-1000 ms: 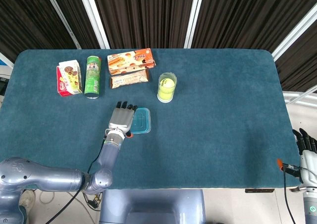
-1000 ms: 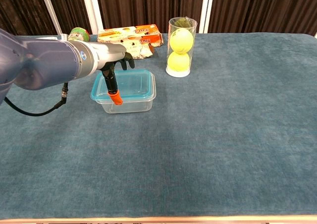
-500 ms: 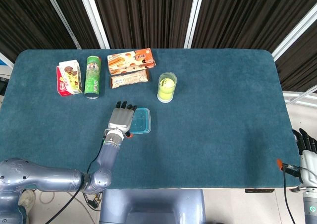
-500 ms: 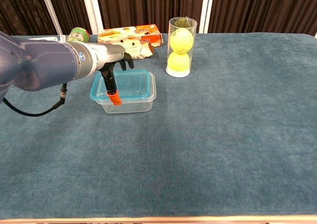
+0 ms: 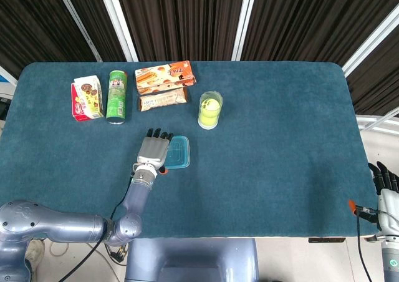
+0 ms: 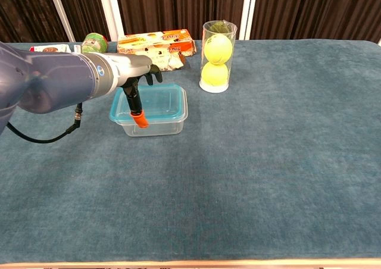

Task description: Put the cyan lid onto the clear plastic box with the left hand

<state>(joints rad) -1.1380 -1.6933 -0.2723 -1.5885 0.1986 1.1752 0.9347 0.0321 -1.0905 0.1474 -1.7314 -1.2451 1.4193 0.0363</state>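
Left of centre on the teal worktop (image 5: 268,138): cyan lid (image 5: 179,151) lying on the clear plastic box (image 6: 152,125), left robot hand (image 5: 152,151) tilted at the box's left edge, fingers extended, grasping nothing. Lower right corner of the head view: right robot hand (image 5: 385,194) off the worktop edge, state impossible to tell. Upper left: cookie box (image 5: 86,97), green can (image 5: 116,95), 2 snack boxes (image 5: 164,76), and clear tube (image 5: 210,110) with 2 tennis balls (image 6: 217,47).

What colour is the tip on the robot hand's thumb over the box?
Orange-red: the left robot hand has an orange-red thumb tip beside the cyan lid. Clearest in the chest view.
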